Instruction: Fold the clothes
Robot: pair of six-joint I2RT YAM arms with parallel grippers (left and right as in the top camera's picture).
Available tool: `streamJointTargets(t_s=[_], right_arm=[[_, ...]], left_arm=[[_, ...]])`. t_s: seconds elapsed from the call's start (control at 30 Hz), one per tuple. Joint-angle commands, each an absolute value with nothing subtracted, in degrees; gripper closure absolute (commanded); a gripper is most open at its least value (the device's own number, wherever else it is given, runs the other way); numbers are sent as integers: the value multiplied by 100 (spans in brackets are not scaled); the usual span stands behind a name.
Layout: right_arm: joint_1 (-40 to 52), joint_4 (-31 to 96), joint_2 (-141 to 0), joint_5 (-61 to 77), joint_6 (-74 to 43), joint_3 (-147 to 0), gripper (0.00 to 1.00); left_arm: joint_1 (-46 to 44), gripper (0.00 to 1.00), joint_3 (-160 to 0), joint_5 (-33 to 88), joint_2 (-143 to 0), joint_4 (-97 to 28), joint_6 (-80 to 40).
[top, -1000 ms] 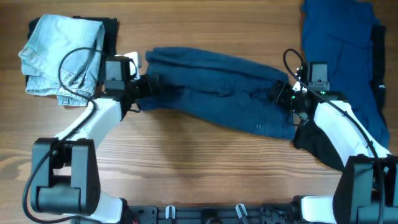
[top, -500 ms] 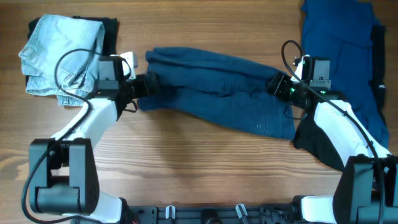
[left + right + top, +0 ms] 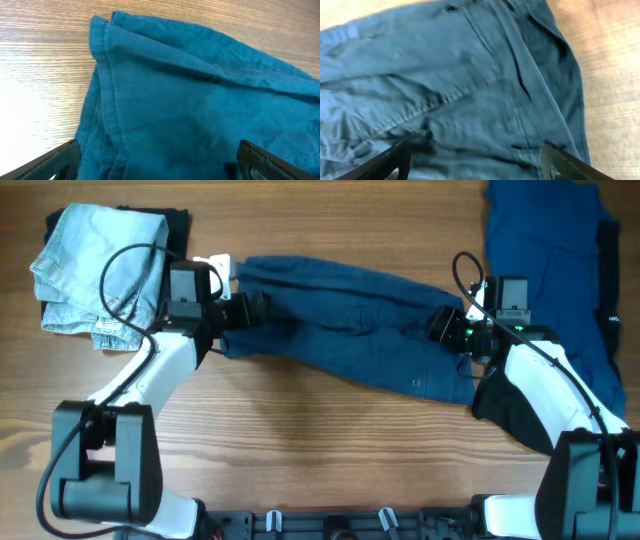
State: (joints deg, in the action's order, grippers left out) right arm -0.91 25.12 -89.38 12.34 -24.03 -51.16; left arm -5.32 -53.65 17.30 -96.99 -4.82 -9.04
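Note:
Dark blue trousers (image 3: 360,325) lie stretched across the middle of the table, running from back left to front right. My left gripper (image 3: 260,308) is over their left end. In the left wrist view its fingers (image 3: 55,162) stand wide apart and open, with flat fabric (image 3: 190,100) and a seamed hem between them. My right gripper (image 3: 442,326) is over the right end of the trousers. Its fingers (image 3: 570,165) also stand apart and open above flat cloth (image 3: 470,90) with seams and a pocket slit. Nothing is pinched in either gripper.
A crumpled pale denim piece (image 3: 95,265) sits at the back left on top of a black piece (image 3: 178,228). A medium-blue piece (image 3: 548,270) lies at the back right, with black fabric (image 3: 612,270) at the table's right edge. Bare wood (image 3: 320,450) fills the front.
My left gripper has slid to the right, further onto the trousers' left end. My right gripper has shifted a little left over the right end, its jaws slightly narrower.

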Motion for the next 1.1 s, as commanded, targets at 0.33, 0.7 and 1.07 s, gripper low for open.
streamJointTargets(t_s=[0.33,0.7,1.07], right_arm=[[-62,2991,-8969,825,-3061,-5078,34],[-121,2740,-8969,180,-3739,-4648,15],[-119,1649,-9231,-150,-3288,-4313,17]], left_arm=[[-574,91,-5472,2209,-10787,209,-812],[-574,96,-5472,1273,-11072,220,-1116],[-574,96,-5472,1275,-11187,191,-1116]])
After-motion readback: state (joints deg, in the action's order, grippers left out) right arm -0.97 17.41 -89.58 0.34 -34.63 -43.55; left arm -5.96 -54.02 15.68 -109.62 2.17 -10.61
